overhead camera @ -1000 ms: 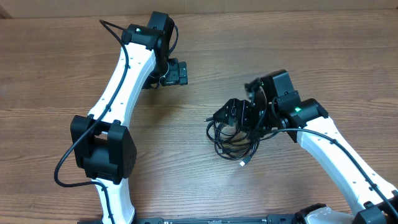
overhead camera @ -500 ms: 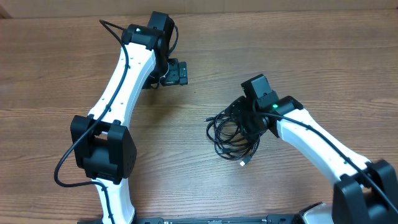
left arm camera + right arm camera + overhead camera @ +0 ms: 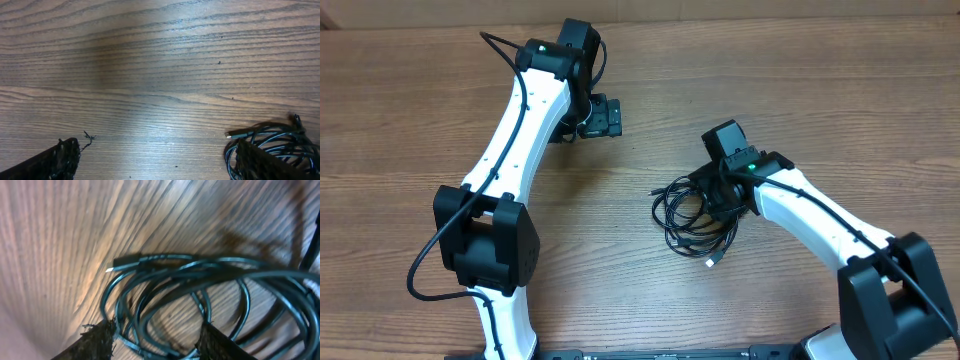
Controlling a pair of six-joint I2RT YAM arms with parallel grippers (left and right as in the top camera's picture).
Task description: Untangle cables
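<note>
The cables (image 3: 692,218) lie as one tangled coil of thin black cords on the wooden table, right of centre, with a silver-tipped plug (image 3: 712,262) sticking out toward the front. My right gripper (image 3: 722,196) is down on the coil's right side. In the right wrist view its fingers (image 3: 102,339) stand partly apart with several strands of the cables (image 3: 200,275) running between them, and a plug end (image 3: 122,262) lies beyond. My left gripper (image 3: 603,116) hovers wide open at the back, empty (image 3: 156,152). The coil (image 3: 280,136) shows at the lower right of the left wrist view.
The left arm's white links and black elbow (image 3: 488,236) stretch along the table's left side. Thick black arm wiring loops by the left elbow (image 3: 420,270). The right arm's link (image 3: 820,225) runs to the front right corner.
My right gripper has swung over and come down onto the coil's right side, its jaws narrowing around the strands. The left arm and the coil have stayed put.
</note>
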